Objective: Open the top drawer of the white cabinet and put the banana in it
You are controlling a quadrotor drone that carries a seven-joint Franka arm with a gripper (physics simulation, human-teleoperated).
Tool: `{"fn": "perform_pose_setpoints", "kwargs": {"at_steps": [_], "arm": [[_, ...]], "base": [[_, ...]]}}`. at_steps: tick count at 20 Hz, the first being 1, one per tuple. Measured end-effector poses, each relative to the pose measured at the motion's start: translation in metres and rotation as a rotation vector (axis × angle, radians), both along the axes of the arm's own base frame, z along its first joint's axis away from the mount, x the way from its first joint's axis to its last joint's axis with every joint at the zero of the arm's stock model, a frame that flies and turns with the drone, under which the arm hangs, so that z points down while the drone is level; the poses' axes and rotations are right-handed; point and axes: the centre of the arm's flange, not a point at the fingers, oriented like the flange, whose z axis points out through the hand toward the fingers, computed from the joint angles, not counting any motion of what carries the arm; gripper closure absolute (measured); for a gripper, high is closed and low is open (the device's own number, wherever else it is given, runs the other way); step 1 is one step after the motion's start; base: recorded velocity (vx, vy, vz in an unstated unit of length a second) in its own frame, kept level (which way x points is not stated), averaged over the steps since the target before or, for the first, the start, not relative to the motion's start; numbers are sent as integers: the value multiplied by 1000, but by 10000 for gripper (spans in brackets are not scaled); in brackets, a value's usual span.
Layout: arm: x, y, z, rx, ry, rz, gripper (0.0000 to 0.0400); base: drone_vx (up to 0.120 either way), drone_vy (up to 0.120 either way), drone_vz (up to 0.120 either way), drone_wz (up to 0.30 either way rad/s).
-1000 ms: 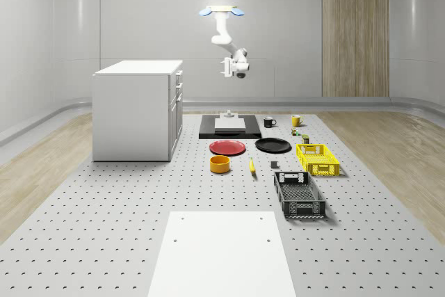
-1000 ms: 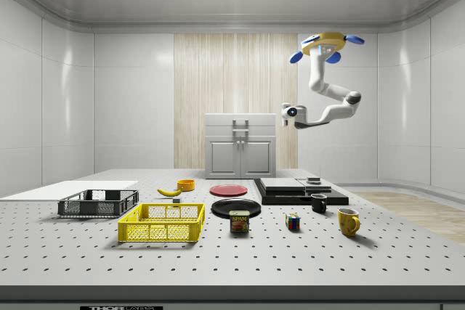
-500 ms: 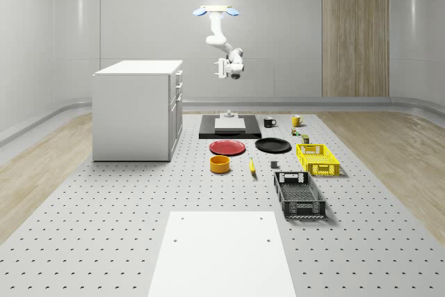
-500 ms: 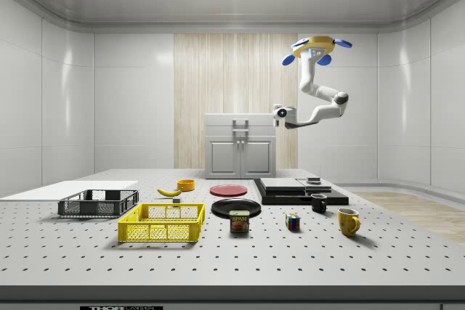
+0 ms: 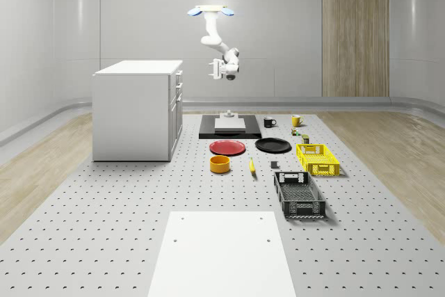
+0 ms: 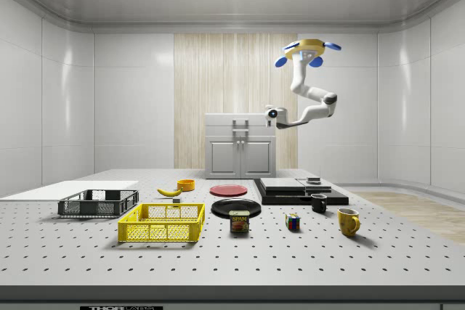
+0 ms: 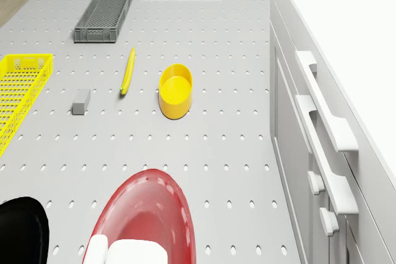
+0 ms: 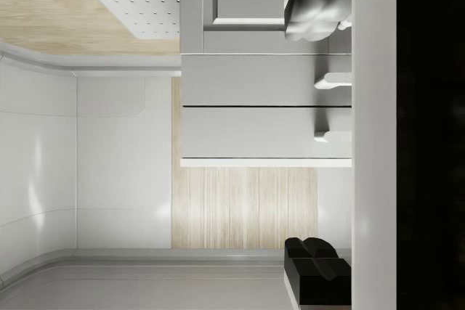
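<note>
Red plate [image 5: 227, 147] beside black plate [image 5: 272, 145], yellow bowl [image 5: 220, 164] near them, yellow crate [image 5: 318, 158] and black crate [image 5: 299, 194] set alongside.

In the whole-scene view you find the cabinet [image 5: 138, 110] at centre left, with the drone [image 5: 210, 11] hovering above and to its right. The banana [image 5: 252, 165] lies on the table [image 5: 104, 220] at centre, between the bowl [image 5: 220, 164] to its left and the crates [image 5: 317, 158] to its right.

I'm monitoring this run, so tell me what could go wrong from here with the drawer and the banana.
The drone hovers beside the white cabinet, with the tool near its top edge; it might bump the front rather than catch the top drawer handle. The banana lies flat beside the yellow bowl, which could crowd a later pickup.
</note>
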Motion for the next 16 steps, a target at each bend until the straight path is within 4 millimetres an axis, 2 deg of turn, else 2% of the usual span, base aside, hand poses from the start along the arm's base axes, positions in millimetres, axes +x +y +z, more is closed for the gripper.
{"fn": "perform_pose_setpoints", "kwargs": {"at_steps": [8,16], "arm": [[0,0,0,0,0,0,0],[0,0,0,0,0,0,0]], "base": [[120,0,0,0],[120,-105,0,0]]}}
